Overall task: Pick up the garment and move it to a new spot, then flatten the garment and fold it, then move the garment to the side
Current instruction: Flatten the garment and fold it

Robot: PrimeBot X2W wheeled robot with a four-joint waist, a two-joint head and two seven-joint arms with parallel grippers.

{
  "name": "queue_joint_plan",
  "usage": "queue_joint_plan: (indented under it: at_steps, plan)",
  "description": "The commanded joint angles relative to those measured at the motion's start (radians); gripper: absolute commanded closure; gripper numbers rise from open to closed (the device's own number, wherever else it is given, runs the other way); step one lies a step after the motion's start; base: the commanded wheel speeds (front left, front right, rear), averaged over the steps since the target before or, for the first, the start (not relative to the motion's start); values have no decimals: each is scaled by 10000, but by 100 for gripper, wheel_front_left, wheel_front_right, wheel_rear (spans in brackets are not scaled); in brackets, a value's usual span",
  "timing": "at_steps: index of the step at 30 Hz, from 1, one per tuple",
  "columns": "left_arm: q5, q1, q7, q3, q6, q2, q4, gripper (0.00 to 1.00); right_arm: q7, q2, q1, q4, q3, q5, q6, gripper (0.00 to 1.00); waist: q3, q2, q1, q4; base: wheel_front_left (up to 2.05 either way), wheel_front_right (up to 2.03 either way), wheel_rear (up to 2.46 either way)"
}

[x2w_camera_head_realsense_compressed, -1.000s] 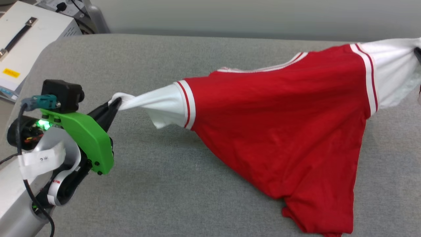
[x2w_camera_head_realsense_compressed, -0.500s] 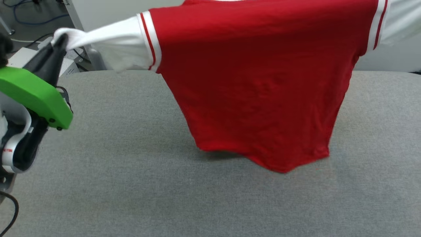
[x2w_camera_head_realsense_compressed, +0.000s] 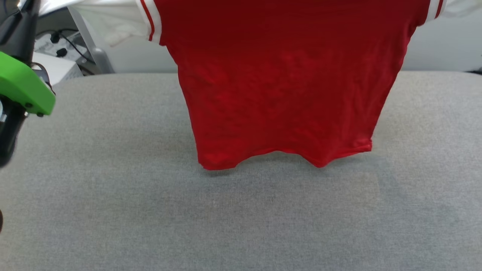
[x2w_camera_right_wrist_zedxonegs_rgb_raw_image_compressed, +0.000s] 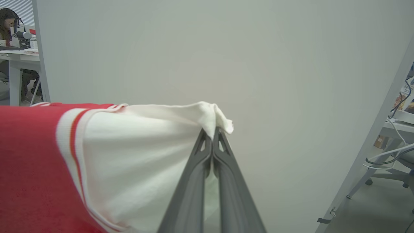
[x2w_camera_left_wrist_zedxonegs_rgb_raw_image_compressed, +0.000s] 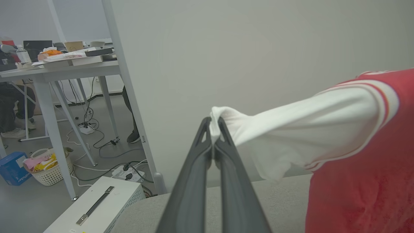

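Grey fabric-covered table fills lower frame; red white-sleeved jersey T-shirt hangs above, spread between raised left tool and right tool, each pinching 1 sleeve.

Pinched in plain sight between the pressed-together fingertips of the left gripper: a fold of white sleeve of the garment, itself cut by the left wrist view's right and bottom edges. Same at the right gripper, red body lost past the left and bottom edges. In the head view, collar, shoulders and sleeve ends cut by the top edge. Too small to tell: clutter on the desk. Cut by the right wrist view's left edge: a seated person.
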State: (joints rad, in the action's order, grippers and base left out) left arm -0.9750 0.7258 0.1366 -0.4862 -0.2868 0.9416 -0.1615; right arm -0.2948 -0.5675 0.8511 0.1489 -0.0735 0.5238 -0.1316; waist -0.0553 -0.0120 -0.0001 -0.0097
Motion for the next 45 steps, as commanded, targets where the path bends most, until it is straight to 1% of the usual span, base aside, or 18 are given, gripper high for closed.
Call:
queue_joint_plan:
  at_steps: [1, 5, 10, 15, 18, 23, 26, 28, 32, 37, 41, 45]
  plan:
    - [38, 320, 34, 17, 150, 79, 248, 100, -3, 42, 415, 128, 127, -3, 9, 100, -513, 120, 1, -50, 0, 0, 0]
    - [243, 1324, 241, 12, 640, 93, 760, 100, 44, 130, 1366, 411, 100, -160, 9, 100, -1403, 120, 1, -29, 0, 0, 0]
    - [572, 3148, 523, 22, 1302, -127, 1747, 100, 285, 163, 2889, 1006, 142, -478, 9, 100, -2735, 120, 1, 43, 0, 0, 0]
    - [1165, 5293, 601, -148, 1978, -661, 3250, 100, 774, 268, 4594, 2152, 86, -1048, 9, 100, -3896, 120, 1, 87, 0, 0, 0]
    - [1479, 6382, 513, -238, 2248, -1026, 4113, 100, 1049, 451, 5493, 2904, 164, -1333, 9, 100, -4412, 120, 1, 80, 0, 0, 0]
    - [1982, 8065, 61, -327, 2719, -1548, 5619, 100, 1474, 886, 6974, 4284, 297, -1925, 9, 100, -5165, 120, 1, -8, 0, 0, 0]
    - [2136, 8741, -268, -325, 2894, -1821, 6253, 100, 1678, 1092, 7612, 4957, 203, -2214, 9, 100, -5539, 120, 1, -31, 0, 0, 0]
    - [2227, 9122, -536, -350, 3060, -2006, 6740, 100, 1952, 1235, 8067, 5430, 414, -2340, 9, 100, -5790, 120, 1, -15, 0, 0, 0]
    - [2334, 9525, -1007, -441, 3308, -2364, 7636, 100, 2526, 1535, 8589, 6232, 967, -2609, 9, 100, -6073, 120, 1, 36, 0, 0, 0]
    - [2314, 9368, -1450, -643, 3574, -2768, 8513, 100, 2978, 1832, 8472, 7007, 1067, -2703, 9, 100, -6101, 120, 1, 88, 0, 0, 0]
    - [2216, 8635, -1857, -872, 3754, -3083, 8997, 100, 3243, 2051, 7802, 7498, 1046, -2455, 9, 100, -5809, 120, 1, 88, 0, 0, 0]
    - [2061, 7396, -2182, -1132, 3875, -3237, 9142, 100, 3471, 2301, 6763, 7862, 793, -2235, 9, 100, -5303, 120, 1, -12, 0, 0, 0]
